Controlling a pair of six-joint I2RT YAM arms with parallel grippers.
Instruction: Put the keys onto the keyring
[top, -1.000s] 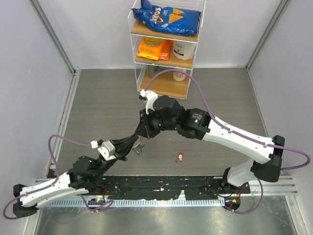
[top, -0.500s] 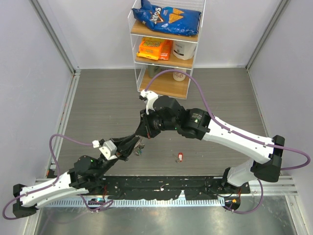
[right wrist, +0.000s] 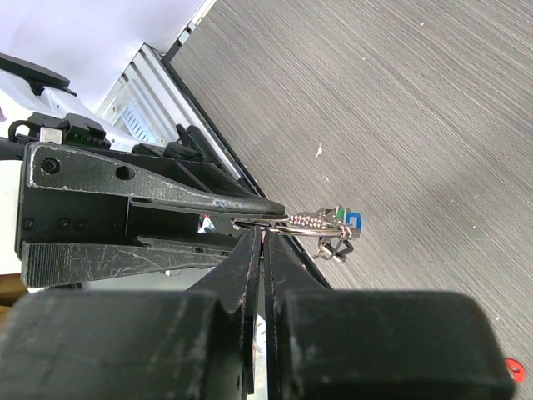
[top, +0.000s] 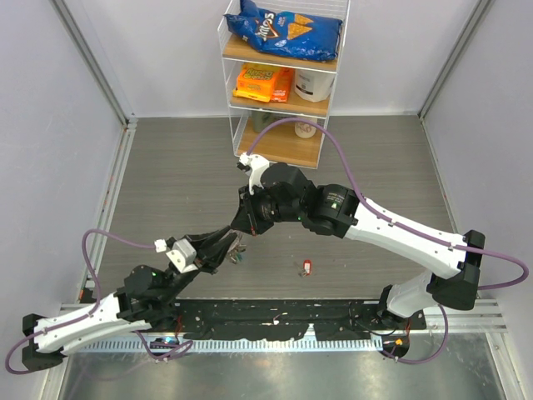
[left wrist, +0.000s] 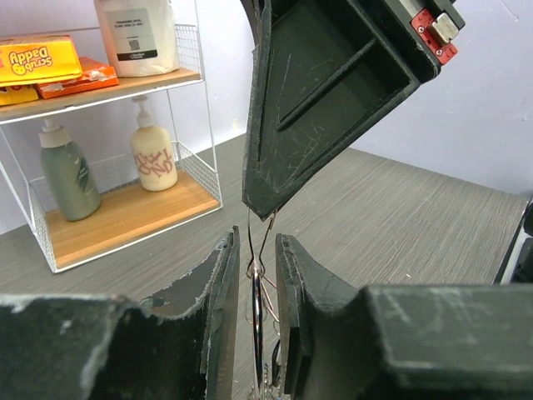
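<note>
Silver wire of the keyring (right wrist: 275, 220) sits pinched between the closed fingertips of the right gripper (right wrist: 260, 235). The ring pokes out just past those tips, and a short beaded link carries the keys (right wrist: 348, 222), one blue-headed and one green, a little further out. The ring's lower part hangs in the narrow gap of the left gripper (left wrist: 256, 242). Its jaws stand slightly parted on either side of the wire, with daylight showing between wire and pads. A separate red key (top: 307, 267) lies on the grey wood-grain table (top: 166, 167), well off to the right gripper's own side and clear of both sets of jaws.

Far beyond the jaws stands a wire rack (top: 275, 150). Its top shelf holds a blue chip bag (top: 283, 29), the middle shelf orange packs (top: 265, 82) beside a white tub (top: 314, 83), and the bottom shelf two pump bottles (left wrist: 67, 171).

Both arms meet at mid-table. The right arm reaches in from its base with the elbow bent and the wrist turned towards the left arm, which stretches low and diagonal, fingers pointing up at the other gripper.
</note>
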